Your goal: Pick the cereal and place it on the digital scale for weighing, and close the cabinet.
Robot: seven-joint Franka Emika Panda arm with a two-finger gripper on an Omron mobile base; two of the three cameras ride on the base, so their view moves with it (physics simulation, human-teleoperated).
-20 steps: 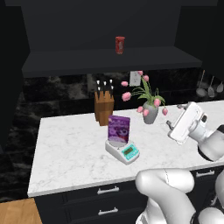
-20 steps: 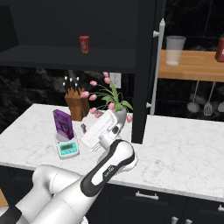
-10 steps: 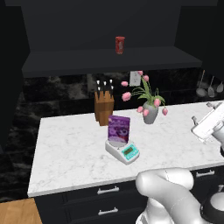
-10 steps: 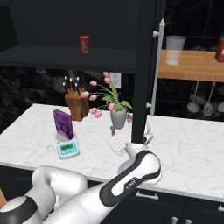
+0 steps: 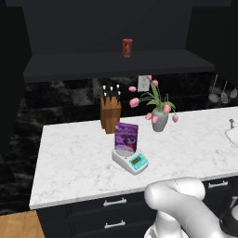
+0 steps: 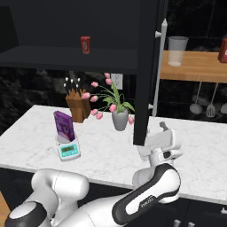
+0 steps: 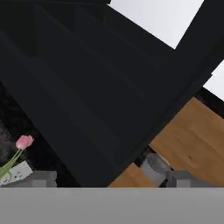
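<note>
The cereal (image 5: 126, 138) is standing upright on the scale (image 5: 130, 160), near the front middle of the worktop (image 5: 69, 167), w/ the knife block (image 5: 110, 115) behind it and the vase of pink tulips (image 5: 159, 120) off to its right, so that half of the job looks done. What's in hand now, I'd say, is the cabinet (image 6: 147, 66): its right door stands swung out edge-on over the worktop, the long silver handle (image 6: 158, 66) on its far side. The hand (image 6: 165, 133) is over by that door's bottom corner, just beside the lower edge, empty, fingers spread wide, gripping nothing; can't tell if it's touching the door yet. From the hand's own camera you see the black door face (image 7: 87, 100) close up at a slant, w/ a wooden shelf (image 7: 192, 144) beyond it. A red can (image 6: 85, 45) sits on the open cabinet shelf, well clear of the door's path by the look of it. Next move prob needs the hand set against the outer face of the door and pushed across to the left, approx along the door's arc, till it shuts flush
</note>
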